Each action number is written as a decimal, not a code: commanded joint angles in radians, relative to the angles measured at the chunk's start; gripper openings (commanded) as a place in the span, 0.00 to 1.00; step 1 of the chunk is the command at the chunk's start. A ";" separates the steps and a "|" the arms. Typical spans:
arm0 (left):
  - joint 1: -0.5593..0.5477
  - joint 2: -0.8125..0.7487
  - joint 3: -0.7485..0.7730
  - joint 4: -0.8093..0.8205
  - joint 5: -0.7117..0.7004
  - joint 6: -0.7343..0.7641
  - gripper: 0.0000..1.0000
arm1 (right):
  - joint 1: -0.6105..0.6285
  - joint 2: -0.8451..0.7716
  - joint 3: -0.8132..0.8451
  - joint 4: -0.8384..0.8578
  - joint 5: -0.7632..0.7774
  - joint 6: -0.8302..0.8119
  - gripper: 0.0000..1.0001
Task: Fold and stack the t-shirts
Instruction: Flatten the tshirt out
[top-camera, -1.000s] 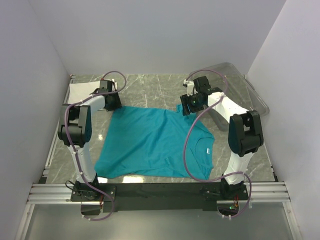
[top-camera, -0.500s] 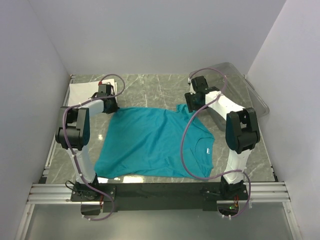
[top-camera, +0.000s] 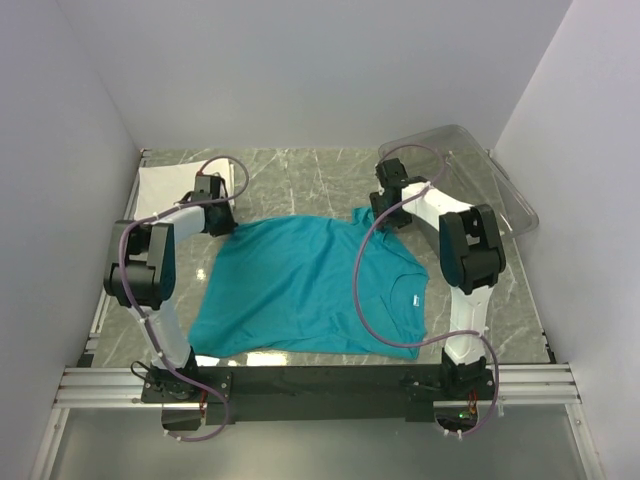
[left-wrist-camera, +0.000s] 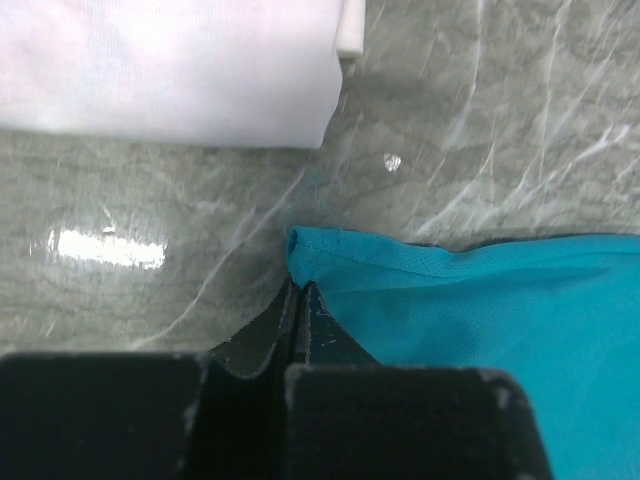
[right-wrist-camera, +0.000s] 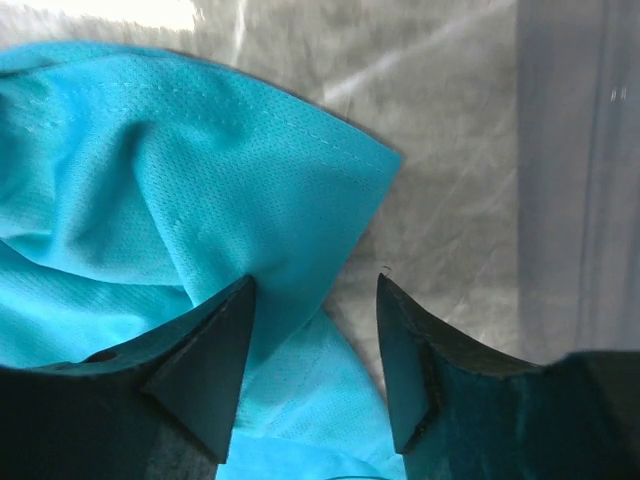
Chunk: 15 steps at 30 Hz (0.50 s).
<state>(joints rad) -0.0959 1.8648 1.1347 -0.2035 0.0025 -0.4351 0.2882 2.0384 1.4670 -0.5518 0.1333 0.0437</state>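
The teal-blue t-shirt (top-camera: 310, 285) lies spread flat in the middle of the marble table, its white neck label (top-camera: 411, 301) at the right. The white t-shirt (top-camera: 165, 185) lies at the far left; it also shows in the left wrist view (left-wrist-camera: 170, 60). My left gripper (top-camera: 222, 220) is at the teal shirt's far left corner. In the left wrist view (left-wrist-camera: 298, 288) its jaws are pressed together on that corner of the teal cloth (left-wrist-camera: 480, 300). My right gripper (top-camera: 385, 215) is open at the far right sleeve. In the right wrist view (right-wrist-camera: 315, 285) one finger rests on teal cloth (right-wrist-camera: 200, 170), the other over bare table.
A clear plastic tray (top-camera: 500, 185) leans at the back right, right of my right arm; its edge shows in the right wrist view (right-wrist-camera: 570, 150). White walls close in the table on three sides. A metal rail runs along the near edge.
My right arm has swung farther back and its gripper has come down onto the sleeve. My left gripper has shifted slightly toward the shirt's far left corner.
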 joint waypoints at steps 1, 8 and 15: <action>-0.005 -0.046 -0.038 -0.025 0.007 -0.007 0.01 | 0.005 0.026 0.070 0.009 -0.003 0.028 0.57; -0.005 -0.079 -0.059 -0.039 0.001 0.001 0.01 | -0.011 0.046 0.099 0.020 -0.034 0.041 0.50; 0.022 -0.154 -0.122 -0.076 -0.035 -0.013 0.01 | -0.023 0.063 0.135 0.049 -0.119 0.012 0.28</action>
<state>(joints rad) -0.0898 1.7805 1.0428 -0.2344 -0.0051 -0.4358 0.2756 2.0869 1.5551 -0.5377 0.0673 0.0608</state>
